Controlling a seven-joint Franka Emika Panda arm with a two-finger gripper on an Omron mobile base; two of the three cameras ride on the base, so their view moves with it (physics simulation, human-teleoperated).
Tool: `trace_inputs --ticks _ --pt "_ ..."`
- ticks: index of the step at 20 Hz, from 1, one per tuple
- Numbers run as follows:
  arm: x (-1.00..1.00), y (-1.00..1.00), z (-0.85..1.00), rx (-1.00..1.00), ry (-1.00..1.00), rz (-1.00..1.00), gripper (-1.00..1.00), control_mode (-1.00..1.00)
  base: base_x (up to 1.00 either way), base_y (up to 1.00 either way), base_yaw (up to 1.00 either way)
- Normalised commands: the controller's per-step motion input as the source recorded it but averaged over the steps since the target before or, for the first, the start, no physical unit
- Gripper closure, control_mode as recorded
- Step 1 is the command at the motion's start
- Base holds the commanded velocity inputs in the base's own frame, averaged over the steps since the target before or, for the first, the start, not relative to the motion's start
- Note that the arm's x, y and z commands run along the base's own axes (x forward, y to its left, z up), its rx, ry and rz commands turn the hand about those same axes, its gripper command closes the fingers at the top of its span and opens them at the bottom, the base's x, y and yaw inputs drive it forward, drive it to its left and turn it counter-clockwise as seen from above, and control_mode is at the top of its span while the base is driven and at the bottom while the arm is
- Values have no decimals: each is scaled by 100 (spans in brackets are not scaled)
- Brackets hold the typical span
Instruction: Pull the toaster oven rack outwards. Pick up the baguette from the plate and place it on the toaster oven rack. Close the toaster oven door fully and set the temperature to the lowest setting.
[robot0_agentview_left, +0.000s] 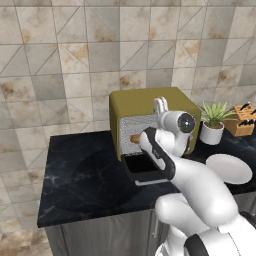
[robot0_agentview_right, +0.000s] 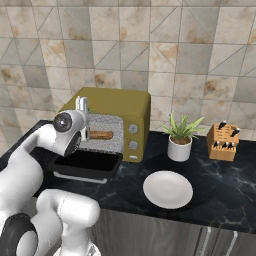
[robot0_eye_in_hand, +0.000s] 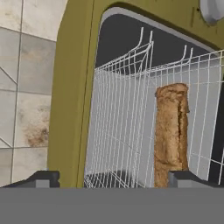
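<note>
The olive-yellow toaster oven (robot0_agentview_right: 112, 102) stands on the dark counter with its door (robot0_agentview_right: 87, 165) folded down flat in front. The orange-brown baguette (robot0_agentview_right: 101, 134) lies on the wire rack (robot0_agentview_right: 109, 129) in the cavity. In the hand view, rolled sideways, the baguette (robot0_eye_in_hand: 171, 131) rests on the rack (robot0_eye_in_hand: 122, 131) straight ahead. My gripper (robot0_eye_in_hand: 113, 177) is open and holds nothing. It hangs close in front of the opening, above the door. The white plate (robot0_agentview_right: 167, 189) sits bare to the oven's right. Two grey knobs (robot0_agentview_right: 133, 128) line the oven's right face.
A potted plant (robot0_agentview_right: 180, 137) and a wooden knife block (robot0_agentview_right: 222, 142) stand right of the oven by the tiled wall. The lowered door (robot0_agentview_left: 145, 167) juts toward the counter's front edge. My arm crosses in front of the oven.
</note>
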Motion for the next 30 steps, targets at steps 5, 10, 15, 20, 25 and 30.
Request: trace_inputs --ticks 5,10,15,20,25,30 --pt "-38 0 72 0 2 0 -100 -100 0 0 0" --pt "-54 -2 68 -7 22 0 -100 -100 0 0 0" --pt "-70 -4 41 -14 34 0 -100 -100 0 0 0" --pt "-71 -1 12 -22 41 13 -100 -100 0 0 0" --pt "-46 0 -3 -30 44 24 -100 -100 0 0 0" --pt "-27 0 -20 -25 41 29 -100 -100 0 0 0"
